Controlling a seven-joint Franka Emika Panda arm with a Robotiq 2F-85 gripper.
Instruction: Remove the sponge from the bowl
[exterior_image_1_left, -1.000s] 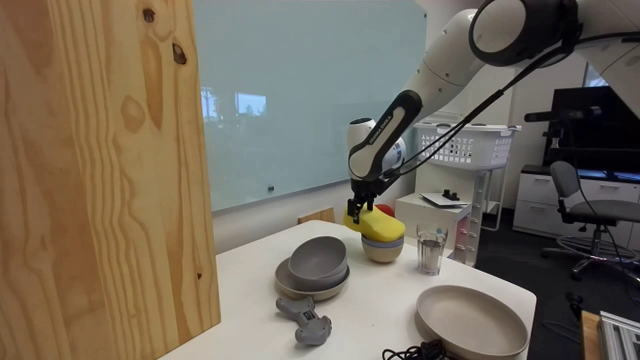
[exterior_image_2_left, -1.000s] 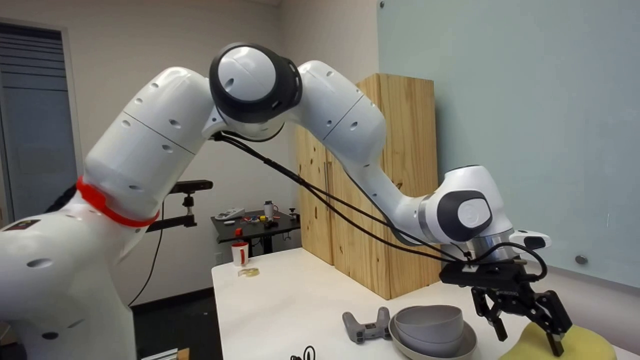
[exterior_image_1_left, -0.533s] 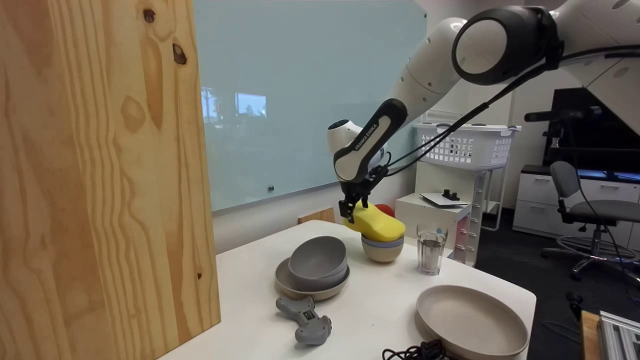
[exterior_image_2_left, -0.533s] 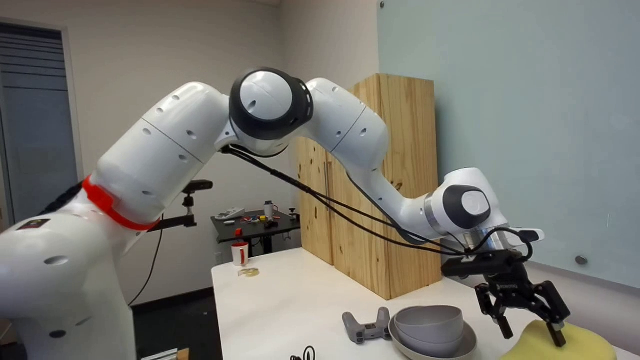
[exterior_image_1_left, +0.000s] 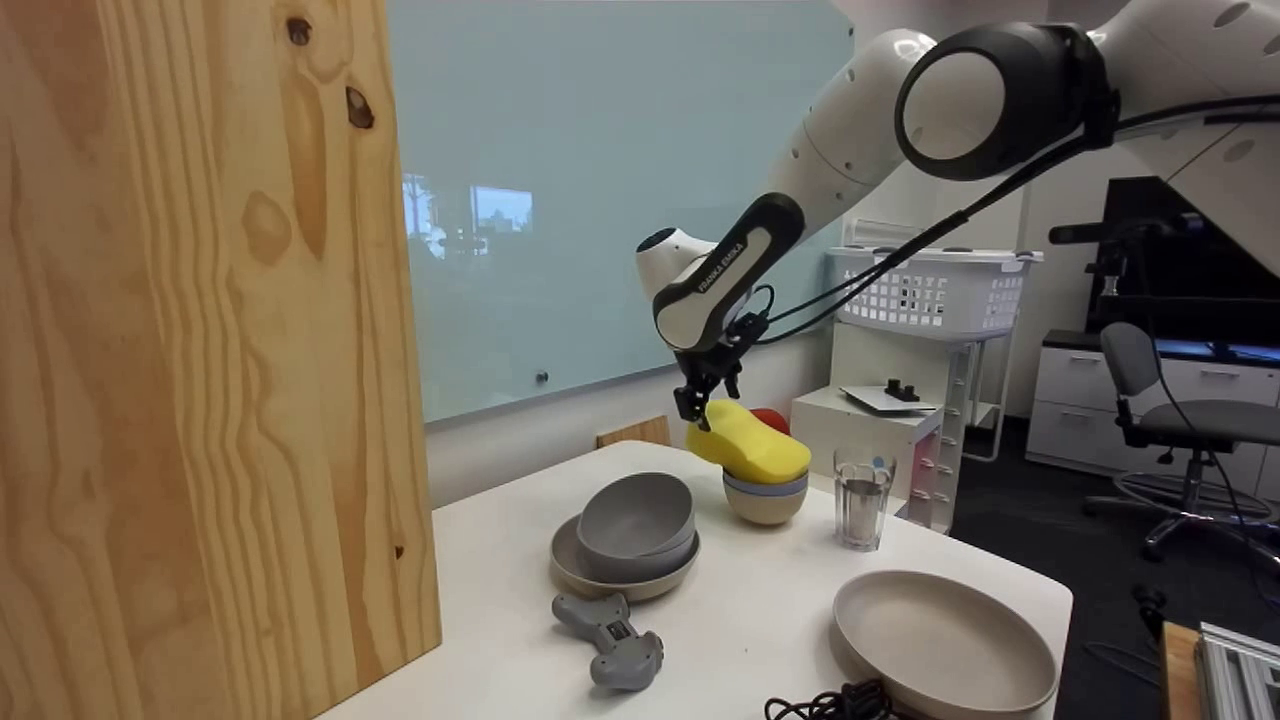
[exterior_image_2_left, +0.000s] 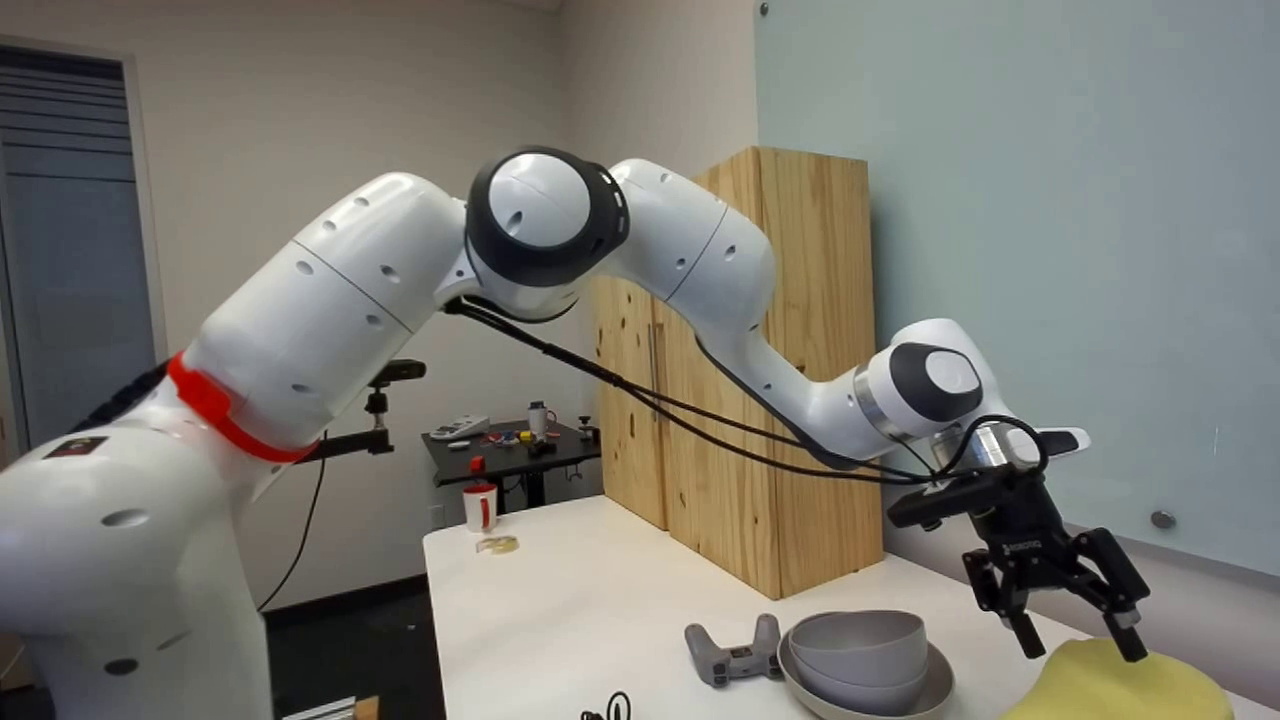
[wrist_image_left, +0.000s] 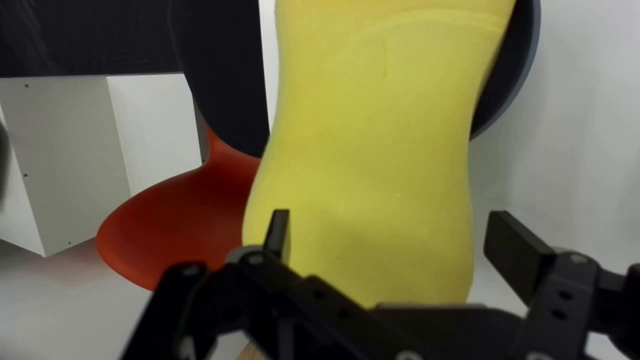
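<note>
Fingers (wrist_image_left: 520, 255) spread and holding nothing, the hand (exterior_image_1_left: 718, 411) hung, in an exterior view, close by the raised left end of the yellow sponge (exterior_image_1_left: 752, 447), whose long axis sloped from there down rightward to the mouth of the small bowl (exterior_image_1_left: 766, 506) on the white surface (exterior_image_1_left: 720, 615).

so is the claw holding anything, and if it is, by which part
Nothing is held: the claw stands open, and the yellow sponge rests over the small bowl, one end jutting past the rim.
</note>
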